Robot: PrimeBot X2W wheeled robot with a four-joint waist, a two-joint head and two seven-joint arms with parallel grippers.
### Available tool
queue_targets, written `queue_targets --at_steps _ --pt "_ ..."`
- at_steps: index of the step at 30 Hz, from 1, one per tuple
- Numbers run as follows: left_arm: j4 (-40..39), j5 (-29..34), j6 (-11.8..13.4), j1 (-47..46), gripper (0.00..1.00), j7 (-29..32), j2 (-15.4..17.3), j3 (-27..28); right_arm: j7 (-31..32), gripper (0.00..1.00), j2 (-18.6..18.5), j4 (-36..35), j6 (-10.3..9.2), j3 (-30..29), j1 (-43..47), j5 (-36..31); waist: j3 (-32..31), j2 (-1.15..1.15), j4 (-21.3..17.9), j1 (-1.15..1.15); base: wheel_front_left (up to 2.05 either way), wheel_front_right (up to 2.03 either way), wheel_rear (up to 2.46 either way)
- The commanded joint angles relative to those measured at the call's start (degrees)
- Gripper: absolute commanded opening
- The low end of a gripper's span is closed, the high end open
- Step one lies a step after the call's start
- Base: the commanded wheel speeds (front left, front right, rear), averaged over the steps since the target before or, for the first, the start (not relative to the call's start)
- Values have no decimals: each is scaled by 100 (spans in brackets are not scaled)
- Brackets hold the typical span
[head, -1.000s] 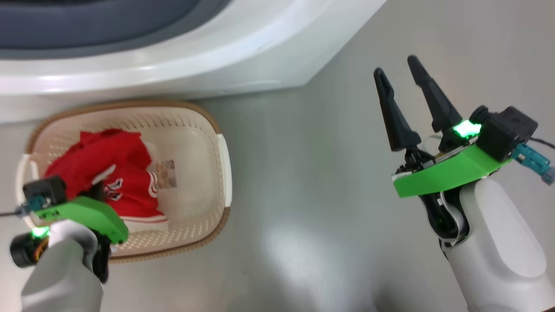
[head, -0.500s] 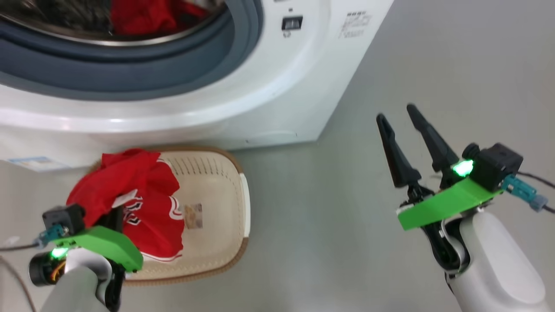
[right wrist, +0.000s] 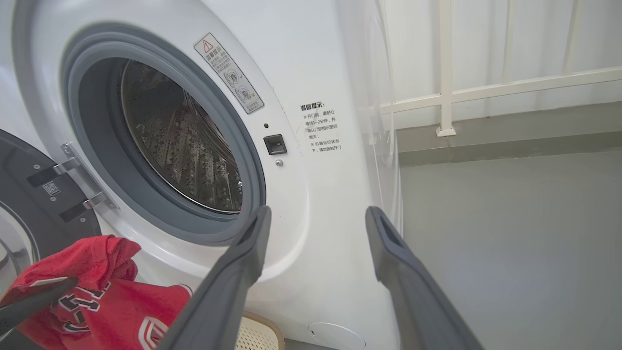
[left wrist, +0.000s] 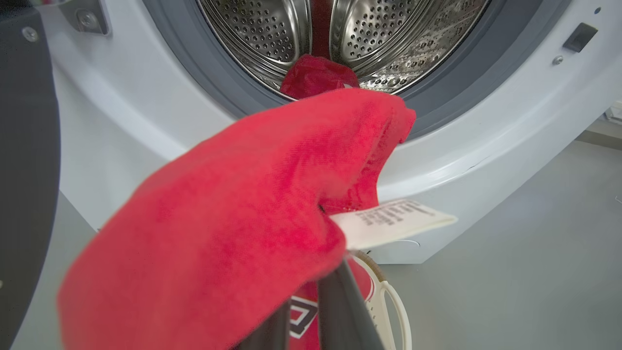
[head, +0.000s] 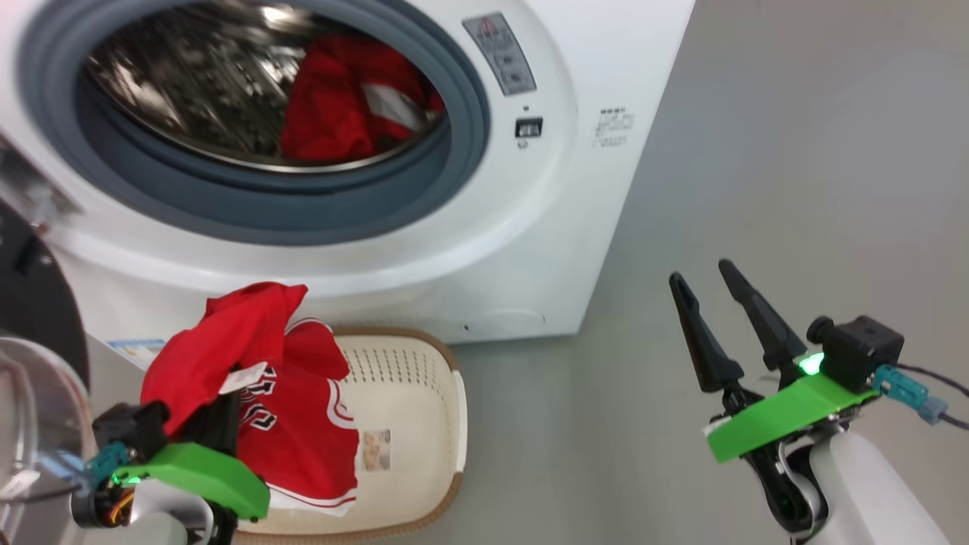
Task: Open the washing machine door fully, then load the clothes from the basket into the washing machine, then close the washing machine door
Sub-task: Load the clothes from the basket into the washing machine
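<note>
Left gripper [head: 218, 415] clamped on red jersey [head: 250, 378]. Lift hem clear of gasket [head: 303, 212] (fabric may snag), release deep in drum [head: 189, 83]. Right gripper [head: 699, 270] spread, empty.

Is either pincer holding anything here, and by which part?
The left pincer grips the red garment near its white label; the right pincer is open, empty.

The left end effector [head: 216, 414], low at the left, pinches a bright red fabric garment [head: 227, 348]. The right end effector [head: 699, 271], on a raised pale forearm [head: 870, 496], holds its long dark fingers [head: 698, 337] spread wide, pointing upward.
</note>
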Motion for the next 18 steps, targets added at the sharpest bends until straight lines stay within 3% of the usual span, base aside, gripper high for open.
queue_targets --at_steps 1,18 --pt "-214 78 -12 47 0 -69 181 225 -27 100 -29 -113 9 82 95 22 -348 0 153 0 0 0 0" --pt "-2644 575 378 1399 0 -70 100 561 -27 100 -47 -123 9 -119 583 47 -964 0 283 0 0 0 0"
